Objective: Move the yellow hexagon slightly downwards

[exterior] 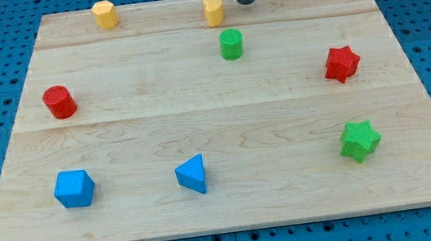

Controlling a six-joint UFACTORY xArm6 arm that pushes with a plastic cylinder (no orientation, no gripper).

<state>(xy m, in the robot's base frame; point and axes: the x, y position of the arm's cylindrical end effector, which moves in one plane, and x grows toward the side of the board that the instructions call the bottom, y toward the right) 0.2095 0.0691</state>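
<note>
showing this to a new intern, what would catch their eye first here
Probably the dark rod at the view's top, my tip just right of a yellow block. Then the bright blocks on the pale wooden board: the yellow hexagon top left, the green star lower right.

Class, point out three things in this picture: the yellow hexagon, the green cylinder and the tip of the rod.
yellow hexagon (104,14), camera view, its top face.
green cylinder (231,44), camera view, its side wall.
my tip (246,1), camera view, the rod's very end.
</note>
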